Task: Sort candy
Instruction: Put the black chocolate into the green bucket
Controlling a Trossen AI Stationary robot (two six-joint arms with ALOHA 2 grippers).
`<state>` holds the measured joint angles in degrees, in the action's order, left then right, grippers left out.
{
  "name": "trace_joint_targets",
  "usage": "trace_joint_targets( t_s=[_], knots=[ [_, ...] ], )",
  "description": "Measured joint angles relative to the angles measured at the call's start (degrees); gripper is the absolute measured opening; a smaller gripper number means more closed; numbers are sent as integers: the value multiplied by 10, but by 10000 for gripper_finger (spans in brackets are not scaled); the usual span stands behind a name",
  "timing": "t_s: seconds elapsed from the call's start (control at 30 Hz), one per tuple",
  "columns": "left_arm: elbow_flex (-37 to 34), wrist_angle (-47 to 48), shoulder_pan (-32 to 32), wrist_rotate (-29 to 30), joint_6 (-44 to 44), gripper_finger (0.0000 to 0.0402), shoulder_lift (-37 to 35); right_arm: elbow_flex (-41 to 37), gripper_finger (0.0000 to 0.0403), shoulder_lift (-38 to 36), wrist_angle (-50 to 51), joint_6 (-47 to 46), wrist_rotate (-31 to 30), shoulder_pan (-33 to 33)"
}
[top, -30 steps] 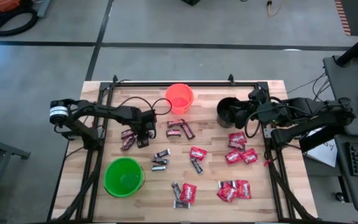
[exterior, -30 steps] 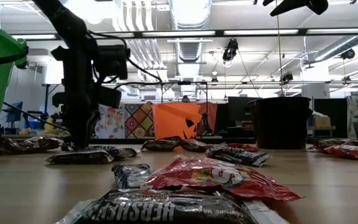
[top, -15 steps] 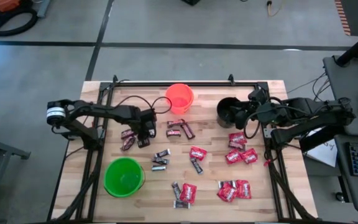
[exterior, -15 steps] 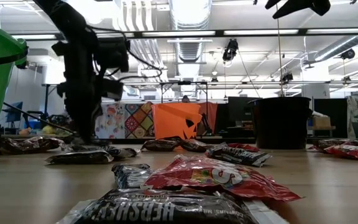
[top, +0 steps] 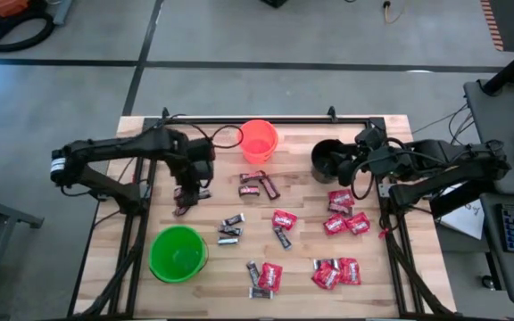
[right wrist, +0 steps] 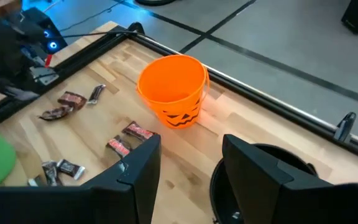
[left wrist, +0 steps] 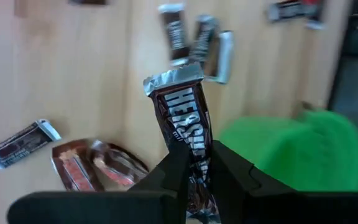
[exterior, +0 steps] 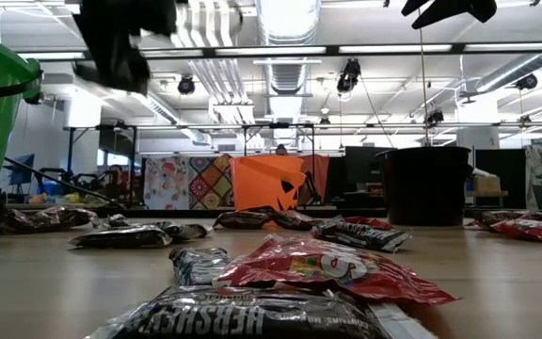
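Left claw point(left wrist: 194, 171) raised above table point(top: 302, 259), fingers clamped on dark bar point(left wrist: 182, 121), near green cup point(top: 178, 254). Right claw point(right wrist: 188, 165) parked over black cup point(top: 327, 159), fingers spread, holding nothing. Remaining candy point(top: 284, 218) scattered across table, red packets point(top: 344, 218) toward right side. Orange cup point(top: 258, 140) at far edge.

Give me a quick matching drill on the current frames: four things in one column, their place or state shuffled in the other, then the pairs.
Things:
1. left gripper
2. right gripper
3. green cup
4. orange cup

Place or state:
A. open, over the black cup
B. near the table's back edge, between the two arms
C. shut on a dark Hershey's bar, lifted off the table
D. on the table's left side, near its front edge

Pairs: 1-C, 2-A, 3-D, 4-B
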<state>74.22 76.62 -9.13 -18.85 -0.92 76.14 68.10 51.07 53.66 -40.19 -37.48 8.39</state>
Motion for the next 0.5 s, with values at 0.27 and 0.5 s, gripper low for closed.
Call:
trace_joint_targets(
  t_s=[0.27,0.5],
  knots=[
    [76,24,175,3,-170,37,-43,0,166,0,-1,7,53,0],
    [73,7,347,55,-307,37,-49,0,166,0,1,1,141,0]
  ],
)
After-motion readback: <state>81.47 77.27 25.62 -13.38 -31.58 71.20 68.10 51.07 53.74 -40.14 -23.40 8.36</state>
